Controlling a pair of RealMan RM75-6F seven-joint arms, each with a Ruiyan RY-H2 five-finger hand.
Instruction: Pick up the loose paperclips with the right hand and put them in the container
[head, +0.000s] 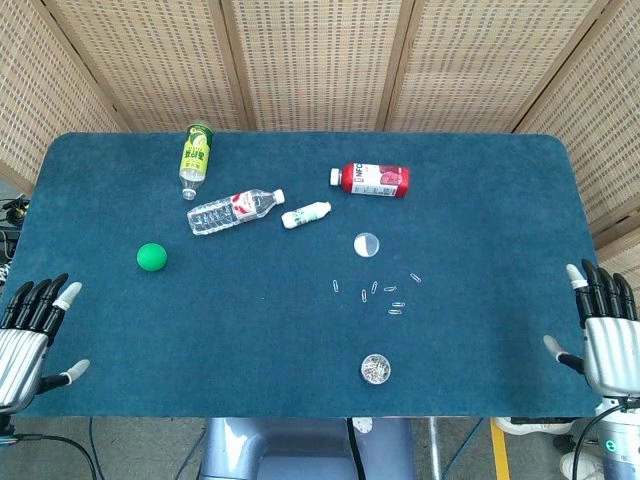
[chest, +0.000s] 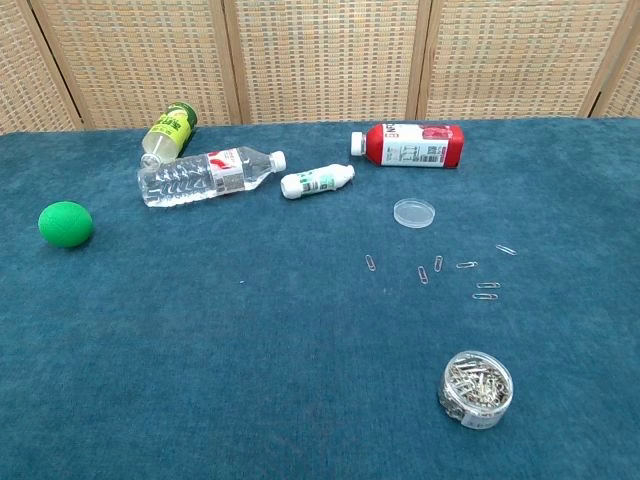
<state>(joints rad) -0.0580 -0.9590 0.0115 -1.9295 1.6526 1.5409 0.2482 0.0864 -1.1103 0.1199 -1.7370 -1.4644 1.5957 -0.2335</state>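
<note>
Head view looks steeply down over the whole table (head: 300, 330); chest view sits lower, nearer, facing across it.

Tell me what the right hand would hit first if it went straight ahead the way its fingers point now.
Probably nothing. The right hand sits at the table's right edge, fingers pointing toward the far side. The loose paperclips and red bottle lie well to its left, so the way looks free as far as the head view shows.

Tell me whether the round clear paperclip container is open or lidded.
Open: the round clear paperclip container shows clips at its top, and its clear round lid lies apart.
</note>
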